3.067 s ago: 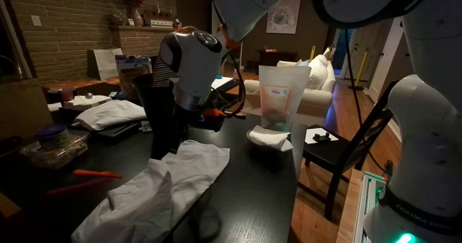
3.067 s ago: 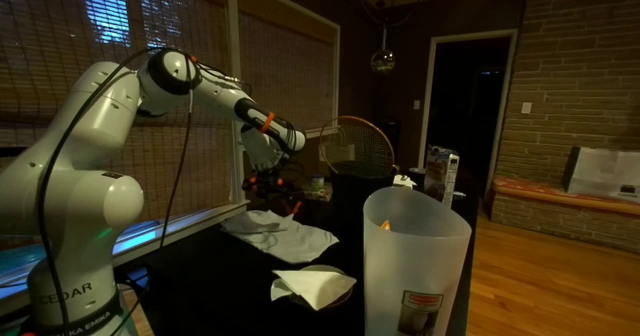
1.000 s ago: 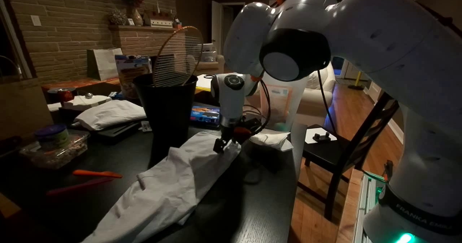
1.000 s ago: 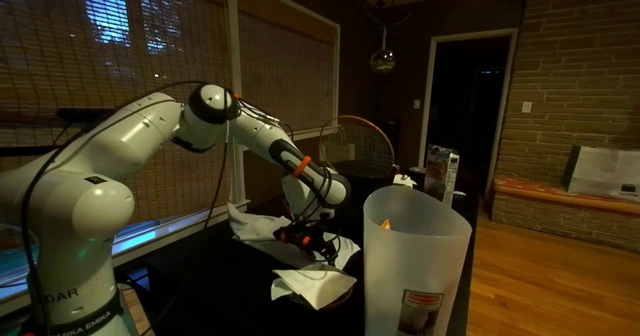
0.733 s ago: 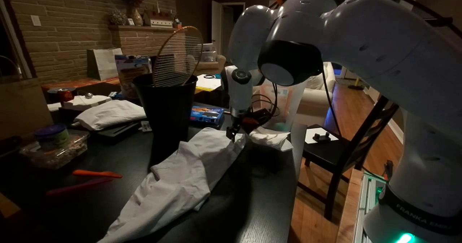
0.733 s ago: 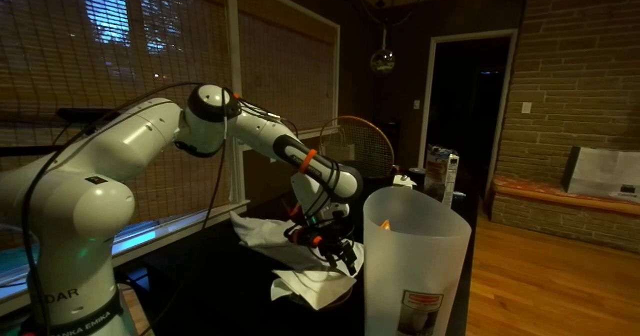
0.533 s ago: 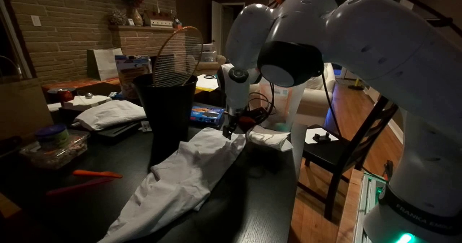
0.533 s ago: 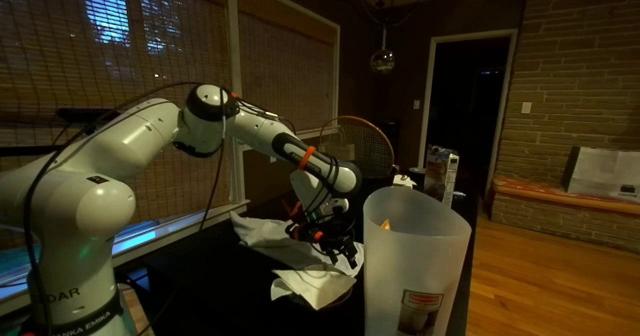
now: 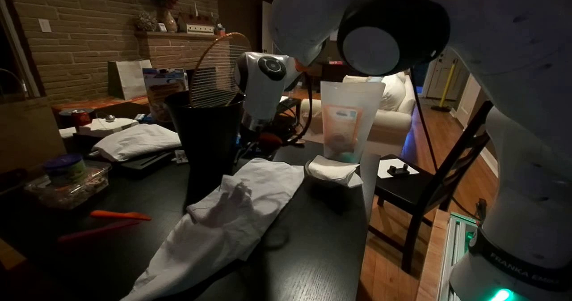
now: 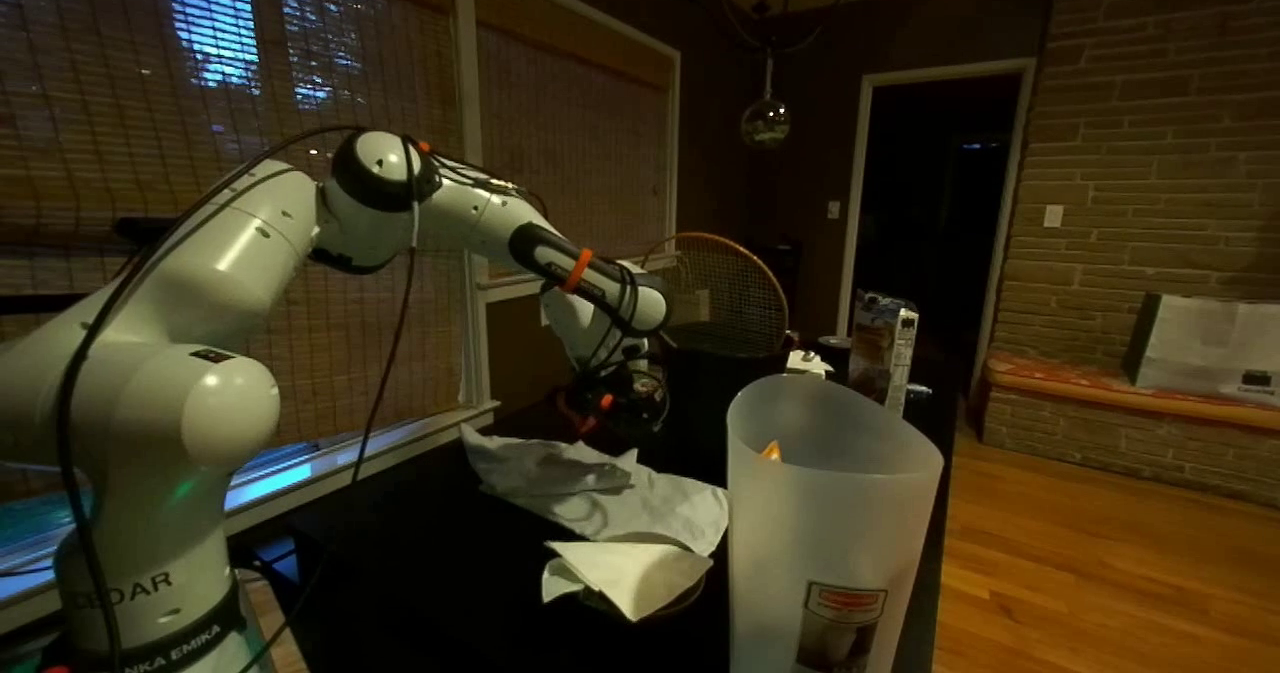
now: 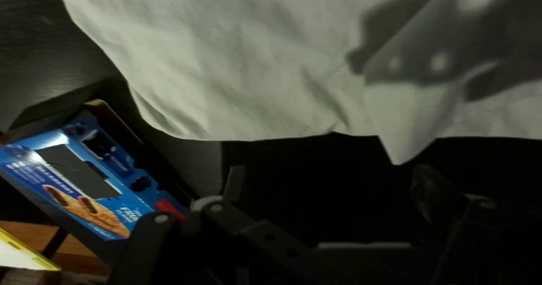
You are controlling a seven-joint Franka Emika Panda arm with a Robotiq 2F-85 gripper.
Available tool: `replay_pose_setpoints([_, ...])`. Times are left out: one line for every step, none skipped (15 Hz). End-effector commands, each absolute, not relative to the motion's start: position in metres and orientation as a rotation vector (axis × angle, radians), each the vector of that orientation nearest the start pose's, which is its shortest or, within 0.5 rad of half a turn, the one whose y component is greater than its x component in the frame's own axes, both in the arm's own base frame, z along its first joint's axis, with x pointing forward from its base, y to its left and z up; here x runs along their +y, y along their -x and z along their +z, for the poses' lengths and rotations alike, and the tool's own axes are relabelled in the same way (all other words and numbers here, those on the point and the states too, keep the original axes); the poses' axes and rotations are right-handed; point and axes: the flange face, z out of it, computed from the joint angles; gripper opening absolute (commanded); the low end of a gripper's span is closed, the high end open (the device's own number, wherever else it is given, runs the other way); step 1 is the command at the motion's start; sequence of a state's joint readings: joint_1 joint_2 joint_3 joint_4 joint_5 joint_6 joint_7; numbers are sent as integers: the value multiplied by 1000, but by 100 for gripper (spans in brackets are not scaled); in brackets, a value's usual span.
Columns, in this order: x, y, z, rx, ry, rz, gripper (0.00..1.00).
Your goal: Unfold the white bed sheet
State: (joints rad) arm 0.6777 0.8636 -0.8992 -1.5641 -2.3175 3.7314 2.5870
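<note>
The white bed sheet (image 9: 268, 180) lies as a long wrinkled strip along the dark table, with a raised fold near its middle. It also shows in an exterior view (image 10: 650, 503), beside the bowl with the cloth. My gripper (image 9: 243, 155) is above the table at the sheet's long edge, near the black bin; its fingers are hard to make out there. In the wrist view the gripper (image 11: 330, 181) is wide open with nothing between the fingers. The sheet (image 11: 237, 65) fills the upper part, and a pointed flap hangs near the right finger, apparently apart from it.
A black bin (image 9: 201, 135) with a racket (image 9: 219, 73) stands close to the gripper. A bowl with a folded white cloth (image 9: 333, 169) lies by the sheet's end, near a tall translucent bin (image 10: 830, 523). A blue box (image 11: 97, 175) is beside the sheet. Orange utensils (image 9: 120, 215) lie nearby.
The gripper first reached the sheet's end and the sheet shifted toward the cloth bowl. The gripper then came off that end and moved back toward the black bin; the sheet stayed put.
</note>
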Motion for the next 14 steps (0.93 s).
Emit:
replay_pose_setpoints([69, -591, 236, -169, 3135, -671, 100])
replay_pose_setpoints([76, -591, 232, -210, 3108, -652, 100])
replay_pose_setpoints([81, -590, 224, -241, 3090, -619, 100])
replay_pose_setpoints([84, -589, 217, -252, 3085, -603, 100])
replay_pose_setpoints([85, -589, 214, -256, 3080, -589, 100])
replay_pose_setpoints([85, -589, 208, -258, 3074, -578, 100])
replay_pose_setpoints([84, -588, 209, -263, 3080, -582, 99])
replay_pose_setpoints([82, -589, 208, -264, 3080, -589, 99])
replay_pose_setpoints([79, -589, 210, -259, 3086, -592, 98])
replay_pose_setpoints([75, -591, 210, -260, 3087, -600, 99])
replay_pose_setpoints([70, -594, 208, -278, 3088, -616, 91])
replay_pose_setpoints([66, -597, 206, -290, 3079, -618, 85])
replay_pose_setpoints([63, -599, 201, -310, 3078, -628, 69])
replay_pose_setpoints([60, -603, 196, -329, 3074, -643, 61])
